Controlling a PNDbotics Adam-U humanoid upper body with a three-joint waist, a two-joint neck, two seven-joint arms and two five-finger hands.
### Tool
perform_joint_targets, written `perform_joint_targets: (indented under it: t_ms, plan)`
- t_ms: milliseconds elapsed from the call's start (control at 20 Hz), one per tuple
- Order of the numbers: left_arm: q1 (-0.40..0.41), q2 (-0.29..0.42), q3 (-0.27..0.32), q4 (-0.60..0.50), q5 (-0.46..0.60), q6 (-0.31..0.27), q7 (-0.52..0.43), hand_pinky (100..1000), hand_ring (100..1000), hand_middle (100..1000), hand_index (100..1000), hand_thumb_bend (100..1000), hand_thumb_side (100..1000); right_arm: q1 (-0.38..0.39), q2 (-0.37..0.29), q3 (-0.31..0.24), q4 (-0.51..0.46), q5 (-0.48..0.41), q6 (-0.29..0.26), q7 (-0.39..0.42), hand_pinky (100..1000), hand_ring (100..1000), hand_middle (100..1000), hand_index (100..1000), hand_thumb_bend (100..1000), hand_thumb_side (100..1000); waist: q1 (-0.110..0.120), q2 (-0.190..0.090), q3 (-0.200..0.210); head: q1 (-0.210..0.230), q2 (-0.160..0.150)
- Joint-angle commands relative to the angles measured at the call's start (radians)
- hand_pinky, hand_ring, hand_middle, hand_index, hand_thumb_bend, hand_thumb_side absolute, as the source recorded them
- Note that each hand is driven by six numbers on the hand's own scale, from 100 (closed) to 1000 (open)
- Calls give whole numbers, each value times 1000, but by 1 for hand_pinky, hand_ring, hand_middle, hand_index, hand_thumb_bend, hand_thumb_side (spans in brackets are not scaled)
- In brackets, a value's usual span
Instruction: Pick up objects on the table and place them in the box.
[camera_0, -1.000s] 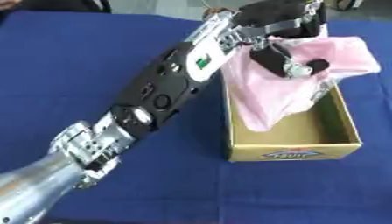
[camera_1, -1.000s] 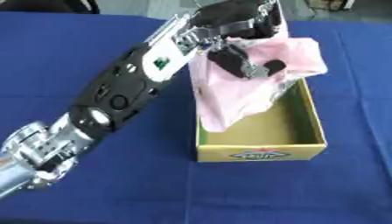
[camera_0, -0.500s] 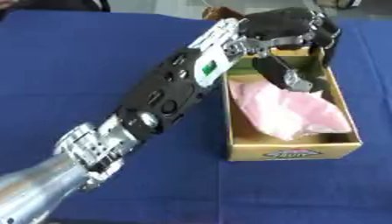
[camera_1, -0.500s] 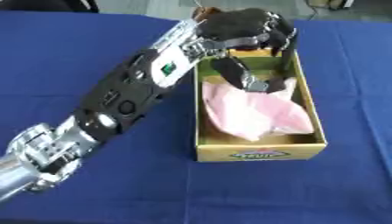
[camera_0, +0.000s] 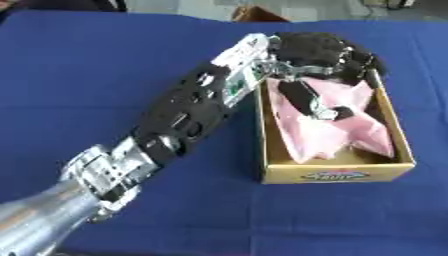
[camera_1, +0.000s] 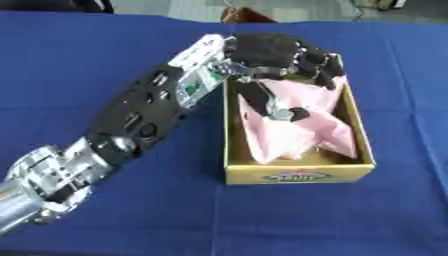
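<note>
- Blue cloth covers the table (camera_0: 105, 65), where an open yellow-brown cardboard box (camera_0: 337, 172) stands.
- A crumpled pink soft bag or cloth (camera_0: 337, 127) already lies inside the box.
- The robot's black left hand (camera_0: 319, 55) hovers over the box's far end, fingers (camera_0: 306, 97) hanging released above the pink item, perhaps brushing it.
- No other loose objects show; the right hand is out of view, and the box's far wall is hidden.

Left hand (camera_0: 319, 55) hangs over the far end of the cardboard box (camera_0: 337, 172), fingers curled downward, thumb touching the pink bag (camera_0: 337, 127) lying crumpled inside. Blue tablecloth (camera_0: 105, 65) all around.
</note>
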Motion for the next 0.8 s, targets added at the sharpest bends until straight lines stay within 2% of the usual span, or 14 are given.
perform_joint_targets:
  t_ms: [50,300,400,500,650,800]
  plan:
    - [-13,-1,12,-6,-16,-6,-1,805,890,918,875,223,730,-10,-18,-10,-14,0,-2,-1,481,599,801,930,592,723,-6,-12,0,2,-1]
    - [-9,0,15,-8,-8,-4,-1,796,891,927,903,188,745,-9,-18,-9,-13,-1,-2,0,482,599,801,929,592,723,-7,-12,3,2,-1]
    - [-7,1,18,-13,12,1,-2,762,881,928,923,117,794,-8,-18,-10,-13,-1,-2,-1,482,599,801,929,592,723,-8,-12,4,2,-1]
    - [-4,3,20,-20,41,11,-11,757,880,930,922,104,818,-8,-18,-10,-12,-1,-2,-1,482,599,801,929,592,722,-8,-12,5,2,-1]
    - [6,11,31,-46,100,33,-21,720,861,924,919,100,865,-6,-18,-11,-12,0,-2,-1,482,599,801,929,592,723,-8,-13,8,0,-1]
    - [38,29,48,-91,214,91,-18,680,841,920,920,100,901,-4,-19,-15,-12,1,-2,-4,482,599,800,929,592,723,-6,-14,13,-10,-1]
